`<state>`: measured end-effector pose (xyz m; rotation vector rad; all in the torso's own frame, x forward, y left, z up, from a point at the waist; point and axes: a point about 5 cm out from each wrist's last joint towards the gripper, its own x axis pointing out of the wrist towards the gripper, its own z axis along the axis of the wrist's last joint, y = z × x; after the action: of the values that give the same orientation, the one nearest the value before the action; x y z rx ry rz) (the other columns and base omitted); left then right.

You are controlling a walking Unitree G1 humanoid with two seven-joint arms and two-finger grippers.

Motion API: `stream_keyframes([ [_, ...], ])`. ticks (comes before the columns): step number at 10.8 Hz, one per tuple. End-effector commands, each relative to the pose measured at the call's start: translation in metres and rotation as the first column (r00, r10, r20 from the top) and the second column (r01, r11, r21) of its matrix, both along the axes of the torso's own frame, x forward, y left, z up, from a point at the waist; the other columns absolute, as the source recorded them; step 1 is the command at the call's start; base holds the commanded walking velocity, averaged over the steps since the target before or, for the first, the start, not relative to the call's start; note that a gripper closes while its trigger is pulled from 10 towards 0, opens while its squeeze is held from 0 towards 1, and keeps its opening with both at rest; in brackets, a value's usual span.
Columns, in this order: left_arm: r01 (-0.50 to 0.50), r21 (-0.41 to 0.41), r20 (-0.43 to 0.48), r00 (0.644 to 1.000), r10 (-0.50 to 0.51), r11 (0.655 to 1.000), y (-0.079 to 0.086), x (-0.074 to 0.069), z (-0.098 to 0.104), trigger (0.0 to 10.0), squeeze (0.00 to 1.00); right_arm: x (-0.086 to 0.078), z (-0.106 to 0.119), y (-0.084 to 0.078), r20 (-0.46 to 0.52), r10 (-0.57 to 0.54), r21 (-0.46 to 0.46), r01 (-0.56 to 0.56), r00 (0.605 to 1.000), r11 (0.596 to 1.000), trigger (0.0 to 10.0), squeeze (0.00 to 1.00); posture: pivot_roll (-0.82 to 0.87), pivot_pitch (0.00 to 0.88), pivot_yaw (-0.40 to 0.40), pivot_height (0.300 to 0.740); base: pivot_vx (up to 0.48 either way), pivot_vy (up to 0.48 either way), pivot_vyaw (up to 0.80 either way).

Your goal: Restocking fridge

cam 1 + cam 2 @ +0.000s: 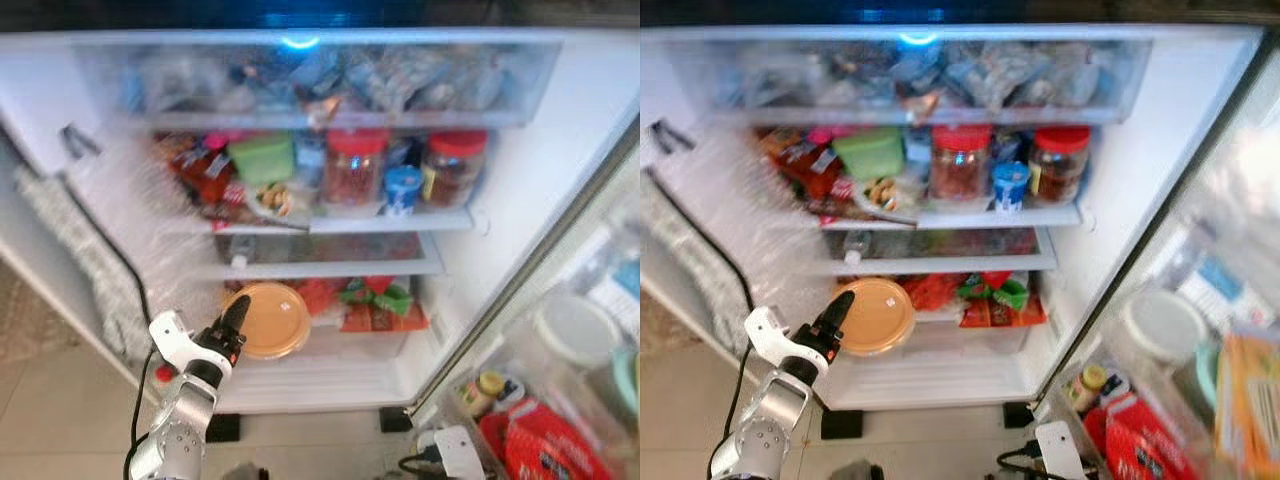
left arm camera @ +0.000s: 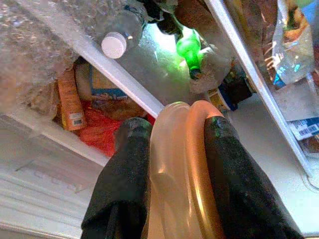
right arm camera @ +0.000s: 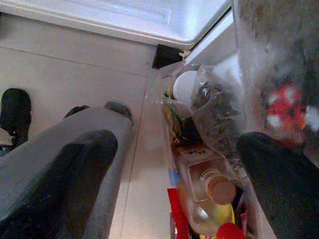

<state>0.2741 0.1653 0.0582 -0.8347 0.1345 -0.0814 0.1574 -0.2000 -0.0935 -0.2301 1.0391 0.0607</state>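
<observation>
— Where is the left gripper (image 1: 236, 318) sitting right now?

— It is reaching into the bottom of the open fridge (image 1: 520, 180), and its two black fingers (image 2: 124, 184) are clamping the edge of an orange lidded container (image 1: 268, 320) — the rim is showing between them in the left wrist view.

— And the container itself?

— It is standing tilted at the left of the lowest compartment, beside red and green packets (image 1: 375, 302), below a shelf where a clear bottle with a white cap (image 2: 114, 44) and a green bottle (image 2: 188, 50) are lying.

— What is sitting higher up?

— Two red-lidded jars (image 1: 355, 165), a small blue tub (image 1: 402, 190) and a green box (image 1: 262, 157) are lining the middle shelf.

— The right gripper (image 3: 179, 164)?

— Its fingers are standing apart, hanging over the door shelf (image 1: 560, 400), where an oil bottle with a brown cap (image 3: 212, 191) is lying.
</observation>
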Motion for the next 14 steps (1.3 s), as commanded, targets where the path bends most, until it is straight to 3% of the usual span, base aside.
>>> stream_keyframes([
  [1, -0.002, -0.016, -0.005, 1.000, 0.002, 1.000, -0.003, -0.001, -0.002, 10.0, 0.00, -0.019, -0.008, 0.002, -0.074, -0.010, 0.007, 0.010, 0.997, 1.000, 10.0, 0.00, -0.03, 0.056, 0.000, 0.662, 0.000, 0.000, 0.00],
  [7, 0.000, -0.049, 0.053, 0.999, 0.002, 0.999, -0.006, 0.010, 0.010, 10.0, 0.00, -0.020, -0.008, 0.002, -0.075, -0.008, 0.010, 0.009, 0.997, 1.000, 10.0, 0.00, -0.03, 0.058, -0.002, 0.662, 0.000, 0.000, 0.00],
  [14, 0.011, -0.054, 0.043, 0.999, -0.009, 0.998, -0.009, 0.013, 0.008, 10.0, 0.00, -0.024, -0.010, 0.003, -0.082, -0.005, 0.015, 0.006, 0.997, 1.000, 10.0, 0.00, -0.03, 0.062, 0.002, 0.662, 0.000, 0.000, 0.00],
])
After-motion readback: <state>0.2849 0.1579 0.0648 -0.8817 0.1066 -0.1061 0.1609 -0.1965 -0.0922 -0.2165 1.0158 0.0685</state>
